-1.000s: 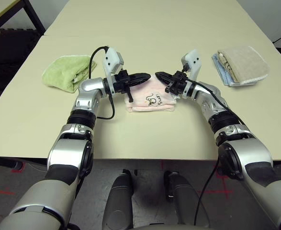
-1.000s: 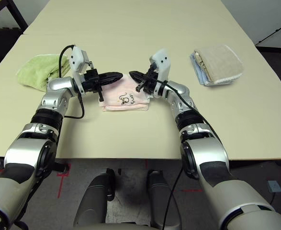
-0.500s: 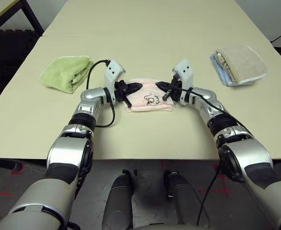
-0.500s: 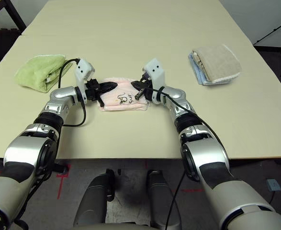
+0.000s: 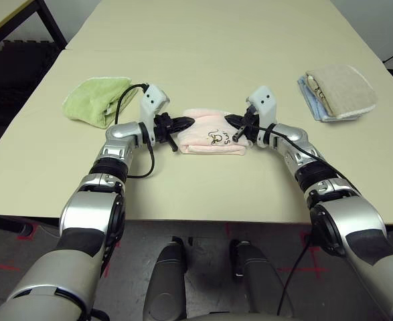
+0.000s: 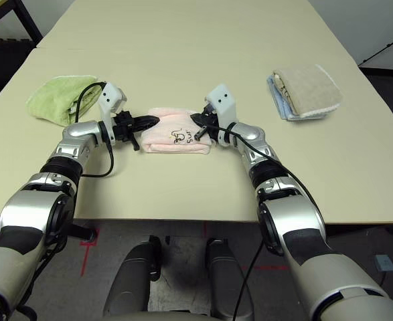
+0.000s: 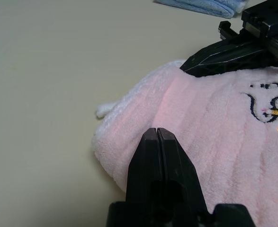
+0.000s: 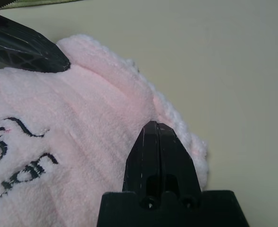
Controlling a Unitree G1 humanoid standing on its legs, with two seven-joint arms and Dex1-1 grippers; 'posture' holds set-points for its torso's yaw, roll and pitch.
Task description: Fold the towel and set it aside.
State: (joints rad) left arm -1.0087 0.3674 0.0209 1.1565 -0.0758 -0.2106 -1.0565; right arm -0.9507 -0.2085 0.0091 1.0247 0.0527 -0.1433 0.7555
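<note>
Where the pink towel lies: a cream surface [image 5: 209,190], with bare space on the near side of the landmark, the pink towel.
Beige-and-blue towels [image 5: 342,92]: a folded pile, well to the right of the pink towel and slightly farther off.
Green towel [image 5: 97,101]: folded, well to the left of the pink towel and slightly farther off.
Pink towel [image 5: 206,137]: on the surface, between the two hands; its long axis appears to run crosswise, from one hand to the other. The left hand points at its left side and the right hand at its right, so neither is clearly nearer; any lift or slide should turn on this opposed placement. It is a compact, layered bundle of soft pile, rounded at the near fold, with a paler edging.
Left hand [image 7: 158,130]: clenched, fingers together, tips over the left part of the pink towel; no cloth between them.
Right hand [image 8: 158,124]: likewise clenched and without cloth, tips over the right part.
Drawing [image 5: 219,138]: dark outline with lettering and a touch of yellow, on top of the pink towel.
Stage (judged): folding nearly or wholly finished, setting aside not yet done; pushing unevenly could loosen the layers.
</note>
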